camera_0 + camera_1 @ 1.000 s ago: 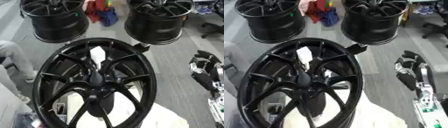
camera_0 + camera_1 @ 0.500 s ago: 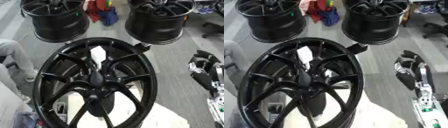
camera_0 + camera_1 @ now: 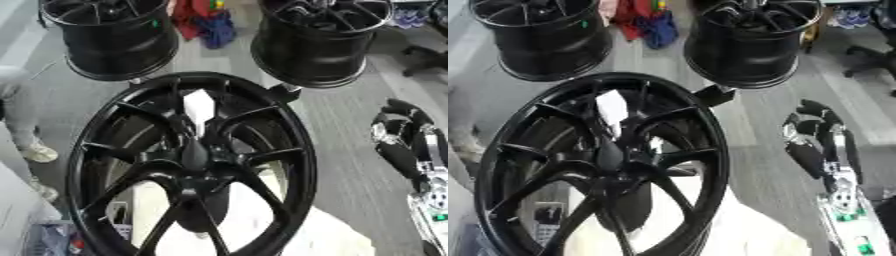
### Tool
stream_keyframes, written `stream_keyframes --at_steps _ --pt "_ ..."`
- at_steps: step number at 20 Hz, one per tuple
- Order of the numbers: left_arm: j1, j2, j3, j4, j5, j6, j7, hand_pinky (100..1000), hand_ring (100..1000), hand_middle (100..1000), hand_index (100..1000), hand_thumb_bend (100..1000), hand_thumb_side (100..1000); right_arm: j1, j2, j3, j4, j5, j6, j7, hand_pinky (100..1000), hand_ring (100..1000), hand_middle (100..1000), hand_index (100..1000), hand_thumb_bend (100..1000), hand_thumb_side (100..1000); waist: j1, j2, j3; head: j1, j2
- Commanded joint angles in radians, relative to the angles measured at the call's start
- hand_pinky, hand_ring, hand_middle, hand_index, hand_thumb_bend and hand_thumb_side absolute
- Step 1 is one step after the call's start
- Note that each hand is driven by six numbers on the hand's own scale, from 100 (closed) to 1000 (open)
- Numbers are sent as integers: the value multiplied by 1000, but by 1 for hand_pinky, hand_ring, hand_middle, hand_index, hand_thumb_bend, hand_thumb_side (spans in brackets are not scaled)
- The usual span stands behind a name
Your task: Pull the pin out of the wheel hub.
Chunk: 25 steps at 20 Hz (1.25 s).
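Large black wheel (image 3: 192, 165) fills the centre of both views, glossy, with thin paired spokes running from a dark hub (image 3: 194, 156) out to a deep rim. It faces the camera, tilted a little. The hub is a raised black boss; the pin cannot be made out against it (everything there is the same black).

A white tag or slip (image 3: 199, 107) shows behind the upper spokes, just above the hub. Pale surface visible through the lower spoke gaps.

Right hand (image 3: 815, 145) sits at the right edge, well apart from the wheel, black with silver parts, fingers pointing up and relaxed, slightly bent, holding nothing. Left hand shows in neither view.

2 more black wheels stand on the grey floor (image 3: 346, 135) beyond: one upper left (image 3: 109, 37), one upper right (image 3: 319, 40), the latter near the big wheel's top rim. A heap of red and blue cloth (image 3: 201, 22) lies between them. A small black block (image 3: 713, 95) touches the big rim's upper right.
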Motion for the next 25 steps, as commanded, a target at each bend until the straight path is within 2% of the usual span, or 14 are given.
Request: stream_keyframes --at_steps 1,6,25 --pt "-6 -52 19 -38 -3 16 31 625 623 657 775 412 251 -9 -9 -7 -16 -5 -4 -2 689 608 705 805 100 269 0 -9 3 -3 4" --pt "-3 -101 16 -43 -4 26 33 622 619 651 774 406 245 -12 -9 -5 -18 -5 -5 1 690 608 704 805 100 269 -1 -11 8 -4 3" --pt "-1 -117 3 -56 -10 32 -14 621 618 651 777 401 254 -14 -8 -4 -22 -5 -5 7 690 607 703 805 100 267 -5 -10 9 -3 5"
